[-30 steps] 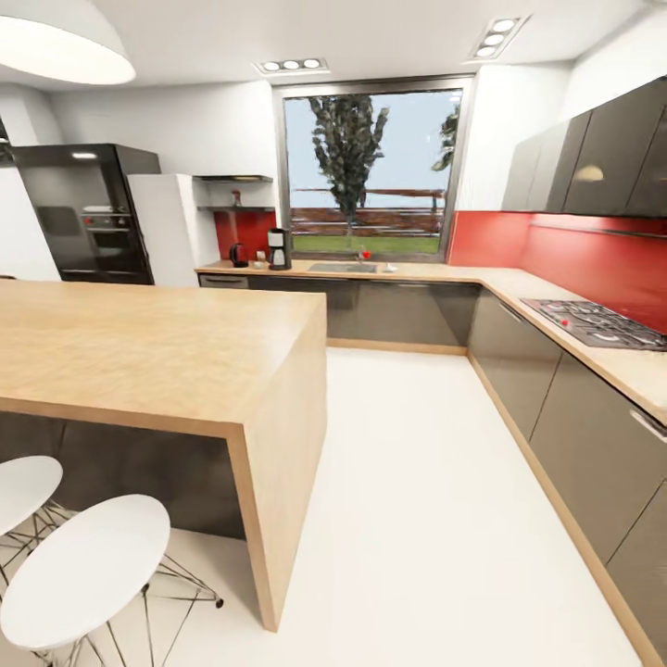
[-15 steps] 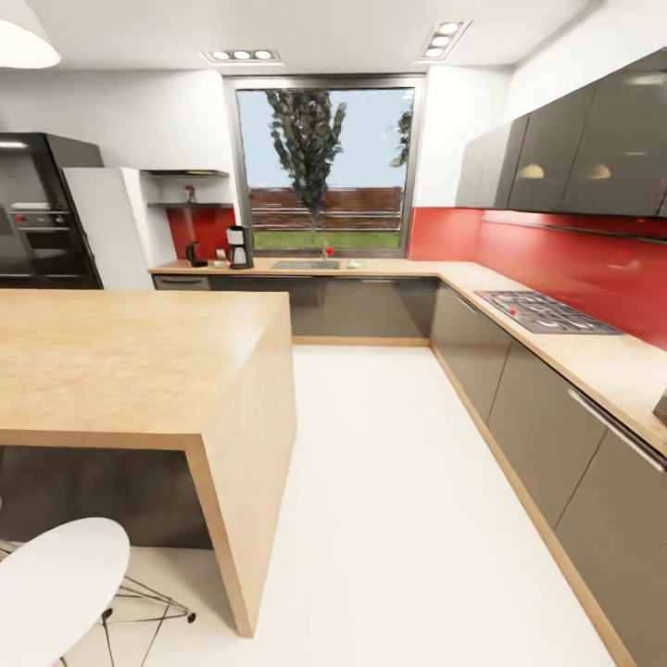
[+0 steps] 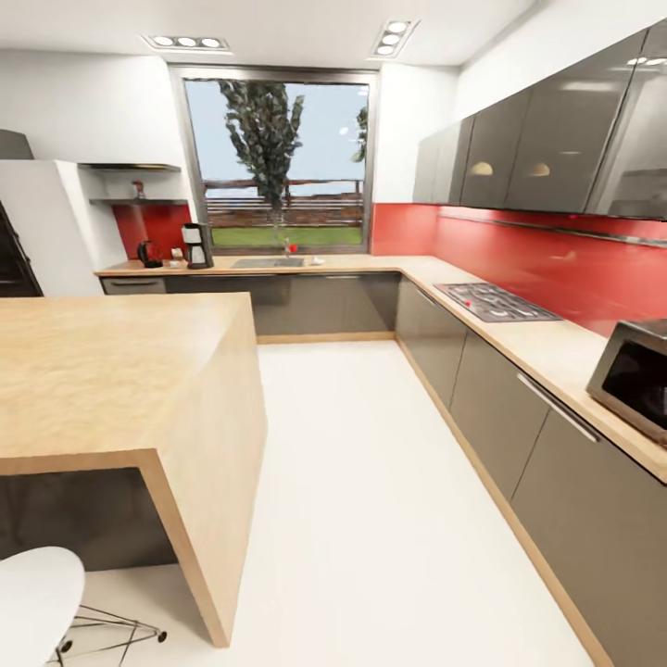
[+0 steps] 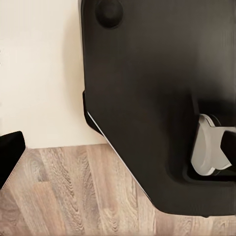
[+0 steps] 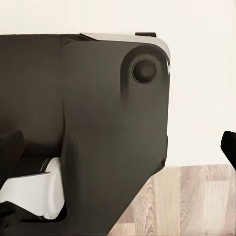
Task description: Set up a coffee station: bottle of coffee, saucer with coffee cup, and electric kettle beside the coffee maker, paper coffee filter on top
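Here, coffee maker standing on far countertop just beside window; electric kettle sitting near it, farther from window. Small reddish item on wall shelf above kettle, too small to identify. Gripper state: cannot tell for either arm.

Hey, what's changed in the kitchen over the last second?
Only the camera turned right: a microwave came into view, the oven and one stool left it. Coffee maker and kettle stayed on the far countertop. Nothing was grasped or released.
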Available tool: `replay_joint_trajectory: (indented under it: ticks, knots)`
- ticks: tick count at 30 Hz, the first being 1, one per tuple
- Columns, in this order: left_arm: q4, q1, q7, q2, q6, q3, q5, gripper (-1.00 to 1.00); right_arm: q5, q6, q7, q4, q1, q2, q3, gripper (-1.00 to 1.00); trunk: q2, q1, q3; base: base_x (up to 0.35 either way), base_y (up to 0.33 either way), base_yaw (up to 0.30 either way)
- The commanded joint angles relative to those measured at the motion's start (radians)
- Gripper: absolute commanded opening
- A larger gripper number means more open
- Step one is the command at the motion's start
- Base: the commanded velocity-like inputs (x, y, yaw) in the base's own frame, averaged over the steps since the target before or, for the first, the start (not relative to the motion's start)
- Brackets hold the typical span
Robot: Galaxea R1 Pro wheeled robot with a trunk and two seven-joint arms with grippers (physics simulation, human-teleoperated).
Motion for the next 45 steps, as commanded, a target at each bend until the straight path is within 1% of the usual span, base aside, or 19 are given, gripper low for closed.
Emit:
replay_joint_trajectory:
  ticks: [1,16,22,26,31,45]
  knots:
    - [-0.001,0.000,0.000,0.000,-0.001,0.000,0.000,1.00,0.000,-0.002,0.001,0.000,-0.001,0.000,-0.001,1.00,0.006,-0.004,0.001,0.000,0.000,-0.265]
    - [-0.001,0.000,0.000,0.000,-0.001,0.000,0.001,1.00,0.000,-0.002,0.000,0.000,-0.001,0.002,0.000,1.00,0.111,-0.061,0.034,0.000,0.000,-0.264]
    - [-0.001,0.000,0.002,0.000,-0.001,-0.001,0.000,1.00,0.002,-0.002,-0.002,0.000,-0.001,0.002,0.003,1.00,0.153,-0.084,0.051,0.000,0.000,-0.059]
    - [-0.002,-0.001,0.002,0.000,-0.007,-0.001,0.001,1.00,0.004,-0.002,-0.002,0.000,-0.001,0.002,0.004,1.00,0.153,-0.084,0.051,0.000,0.000,-0.007]
    - [-0.002,-0.002,0.003,0.000,-0.045,-0.001,0.000,1.00,0.005,-0.002,-0.003,0.000,-0.001,0.002,0.005,1.00,0.153,-0.084,0.051,0.000,0.000,0.000]
    - [-0.002,-0.002,0.003,0.000,-0.051,-0.001,0.000,1.00,0.005,-0.002,-0.003,0.000,-0.001,0.002,0.005,1.00,0.153,-0.084,0.051,0.000,0.000,0.000]
